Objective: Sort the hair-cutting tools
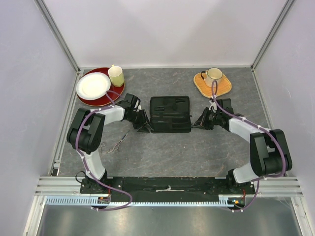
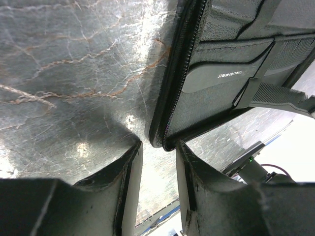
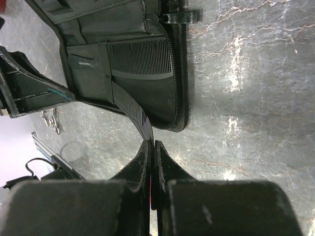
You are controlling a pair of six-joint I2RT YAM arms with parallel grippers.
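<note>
The right tool pinches shut on a black comb, which runs lengthwise away from it into the open case. The left tool, jaws apart, straddles the case's corner. The scissors lie on the worktop nearest the left arm.

Black comb, black case, grey white-veined table.

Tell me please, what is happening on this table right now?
The right gripper is shut on the end of a black comb that reaches into the open black zip case. The left gripper has its jaws open at the case's near left corner, not gripping it. A second comb sits in a case pocket, and a pair of scissors lies on the table beside the left arm.
</note>
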